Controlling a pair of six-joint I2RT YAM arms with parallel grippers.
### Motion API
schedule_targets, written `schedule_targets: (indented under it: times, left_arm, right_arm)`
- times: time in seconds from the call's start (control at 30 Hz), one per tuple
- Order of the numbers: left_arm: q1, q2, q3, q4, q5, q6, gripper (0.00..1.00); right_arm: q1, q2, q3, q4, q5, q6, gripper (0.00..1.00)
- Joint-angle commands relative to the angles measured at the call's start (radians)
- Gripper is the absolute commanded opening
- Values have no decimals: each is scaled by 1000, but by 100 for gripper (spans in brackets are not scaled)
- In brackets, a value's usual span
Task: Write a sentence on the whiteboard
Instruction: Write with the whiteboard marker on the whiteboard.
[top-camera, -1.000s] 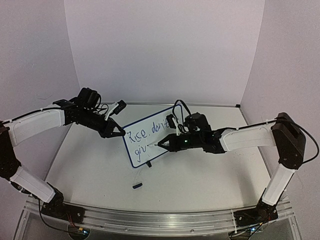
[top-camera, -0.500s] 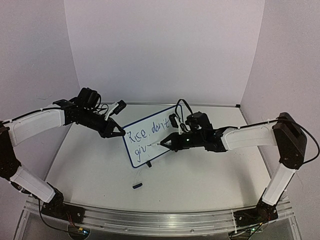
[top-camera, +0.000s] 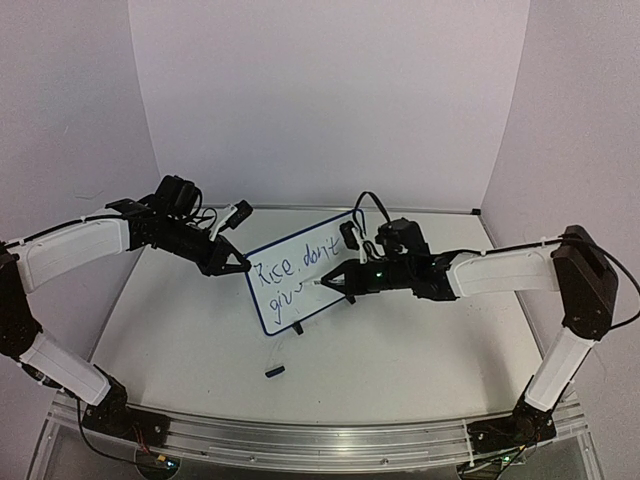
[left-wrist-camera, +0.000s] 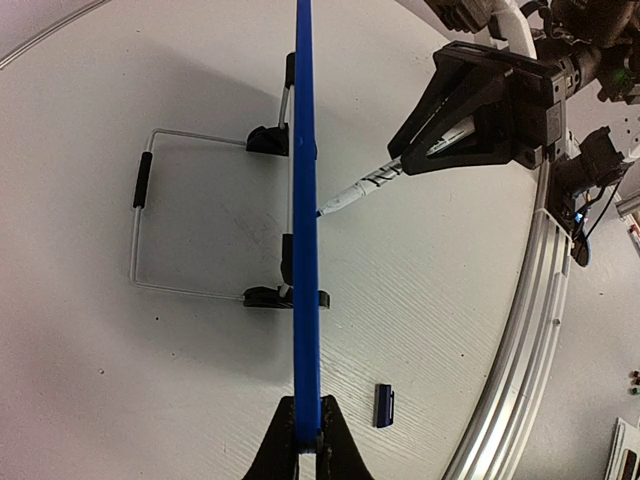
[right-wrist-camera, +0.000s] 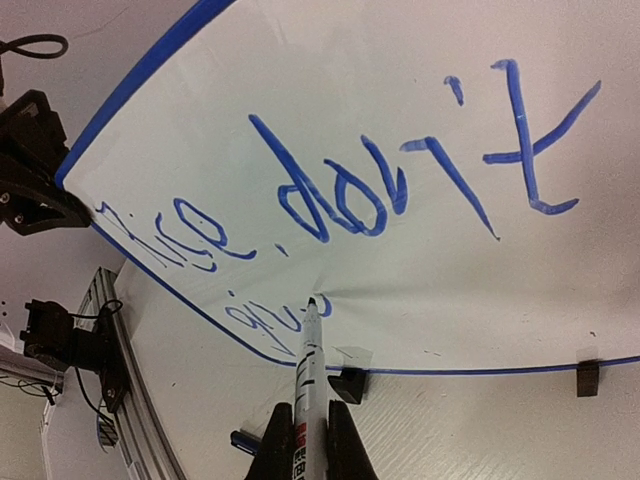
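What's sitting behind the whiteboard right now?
A wire support stand with black clip feet rests on the table behind the whiteboard. The board's back face is edge-on, unseen.

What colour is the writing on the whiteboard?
Blue; the sentence shows best in the right wrist view.

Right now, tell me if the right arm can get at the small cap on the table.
Probably not yet. The table between them looks bare, but the right gripper is shut on the marker, its tip at the board, so it has nothing free to take the cap.
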Motion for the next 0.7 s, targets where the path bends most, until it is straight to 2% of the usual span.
schedule_targets:
  times: [0.0,0.67]
  left_arm:
    - [-17,26,19,-32,-1,2,0]
    - [-16,28,19,-33,-1,2,0]
  right_arm:
    - [-5,31,46,34,-51,-1,0]
    - [-5,87,41,36,-24,7,0]
